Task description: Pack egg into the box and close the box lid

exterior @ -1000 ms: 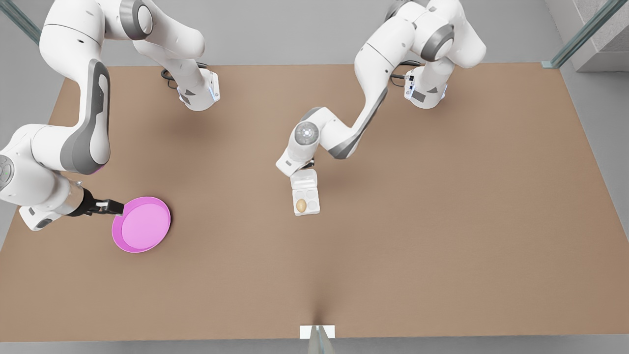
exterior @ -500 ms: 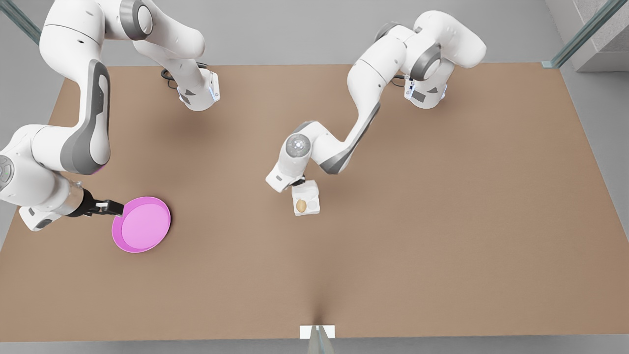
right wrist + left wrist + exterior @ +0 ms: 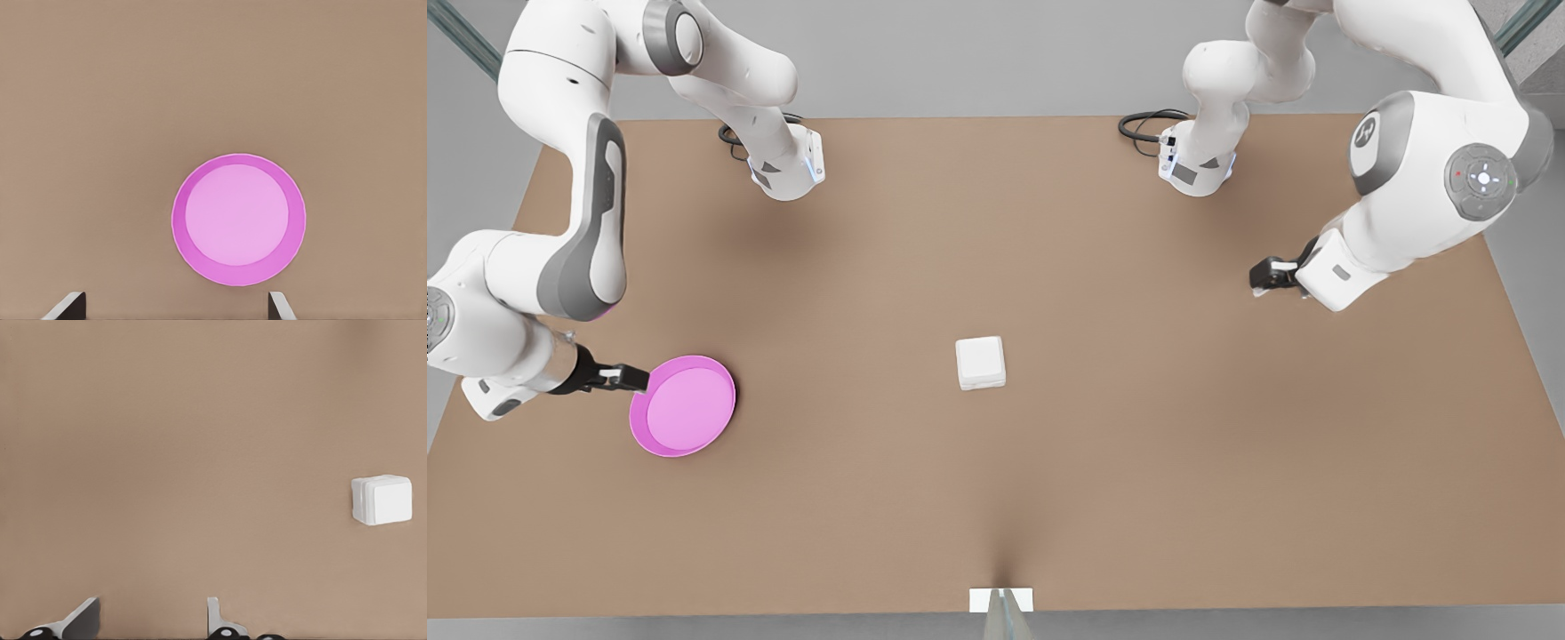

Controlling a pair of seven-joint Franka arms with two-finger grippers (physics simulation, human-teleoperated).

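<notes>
Since the earlier frames, the left arm had gone away from the box (image 3: 980,363), and the box lid (image 3: 980,357) had come down flat over the cups. The egg, which lay in one cup half a second before, was now covered by the lid.

From the front view, the closed box stood near the middle of the table (image 3: 1138,462). The left end effector (image 3: 1258,277) hung well apart from it, between 2 and 3 o'clock of the box, near the front view's right edge. Its state I cannot tell from this view. The pink plate (image 3: 640,416) lay between 8 and 9 o'clock of the box, well apart from it. The right end effector (image 3: 639,378) waited just beside the plate rim, at about 10 o'clock of the plate. I cannot tell whether it touched the rim.

From the left wrist view, the left end effector (image 3: 147,623) was released, with its fingers (image 3: 81,618) spread and nothing between them. The box (image 3: 363,500) stood well apart from it, with the lid (image 3: 392,503) shut.

From the right wrist view, the right end effector (image 3: 173,308) was also released, its fingers (image 3: 69,305) wide apart. The plate (image 3: 178,220) lay ahead of it on the table.
</notes>
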